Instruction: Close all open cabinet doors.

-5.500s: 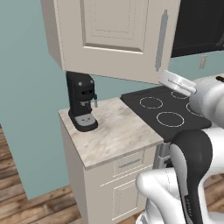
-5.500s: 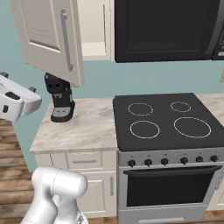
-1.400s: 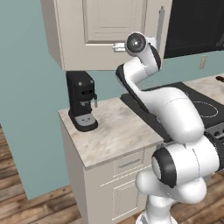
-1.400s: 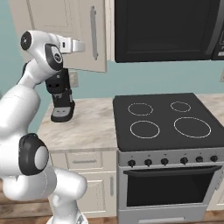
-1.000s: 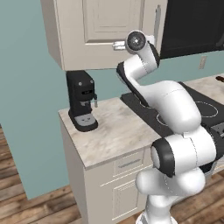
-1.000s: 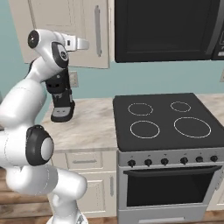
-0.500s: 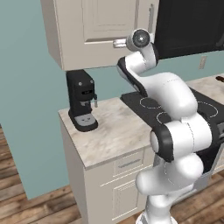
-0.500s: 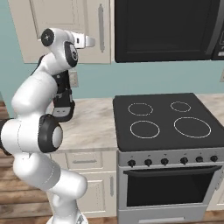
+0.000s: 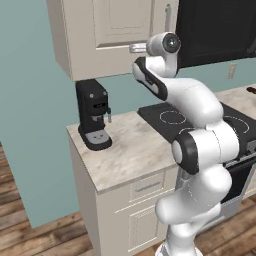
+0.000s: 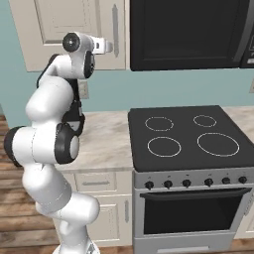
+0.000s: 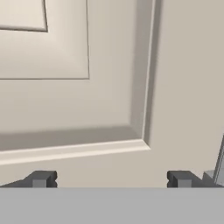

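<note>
1. End effector (image 11: 109, 178) right up against the door (image 9: 112, 35) face, near its lower recessed-panel corner.
2. Fingers (image 11: 41, 178) spread apart, holding nothing.
3. Door hangs above the tabletop (image 9: 130, 150), left of the microwave (image 10: 188, 32).
4. No readable writing.

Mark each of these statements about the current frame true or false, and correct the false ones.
1. The gripper is up at the cabinet door. True.
2. A coffee machine stands on the counter. True.
3. A pot sits on the stove. False: its burners are bare.
4. The gripper is clamped on the door's handle. False: its fingers are spread, facing the door panel.
5. The microwave door hangs open. False: it is shut.
</note>
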You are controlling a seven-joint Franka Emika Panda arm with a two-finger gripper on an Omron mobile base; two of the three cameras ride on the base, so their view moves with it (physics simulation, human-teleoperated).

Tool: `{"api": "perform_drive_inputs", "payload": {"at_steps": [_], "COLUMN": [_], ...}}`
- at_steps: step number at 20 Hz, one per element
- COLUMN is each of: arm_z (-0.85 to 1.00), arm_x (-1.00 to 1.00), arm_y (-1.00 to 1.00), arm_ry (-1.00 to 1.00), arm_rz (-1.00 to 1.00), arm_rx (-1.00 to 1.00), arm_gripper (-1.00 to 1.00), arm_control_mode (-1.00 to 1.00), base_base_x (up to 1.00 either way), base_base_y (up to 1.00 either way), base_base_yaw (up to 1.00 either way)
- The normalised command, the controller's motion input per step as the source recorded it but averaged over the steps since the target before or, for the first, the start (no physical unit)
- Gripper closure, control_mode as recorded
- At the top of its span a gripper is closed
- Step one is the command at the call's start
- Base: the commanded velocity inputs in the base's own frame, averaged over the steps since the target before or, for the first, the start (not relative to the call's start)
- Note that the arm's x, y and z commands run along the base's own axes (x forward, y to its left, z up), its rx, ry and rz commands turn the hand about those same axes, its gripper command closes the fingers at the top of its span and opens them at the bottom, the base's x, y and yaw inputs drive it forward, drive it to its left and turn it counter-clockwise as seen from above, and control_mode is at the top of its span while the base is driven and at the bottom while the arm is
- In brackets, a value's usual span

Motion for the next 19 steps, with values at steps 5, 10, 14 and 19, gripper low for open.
{"api": "perform_drive_inputs", "payload": {"at_steps": [5, 10, 14, 19], "arm_z": [0.0, 0.0, 0.0, -0.02], "arm_x": [0.18, 0.22, 0.38, 0.08], "arm_y": [-0.05, -0.01, 0.0, 0.0], "arm_ry": [0.0, 0.0, 0.0, 0.01], "arm_rz": [0.15, 0.14, 0.14, 0.12], "arm_rx": [0.04, 0.03, 0.02, 0.03], "arm_gripper": [-1.0, -1.0, -1.0, -1.0], "arm_control_mode": [-1.0, -1.0, -1.0, -1.0], "base_base_x": [0.0, 0.0, 0.0, 0.0], "base_base_y": [0.0, 0.0, 0.0, 0.0], "base_base_yaw": [0.0, 0.0, 0.0, 0.0]}}
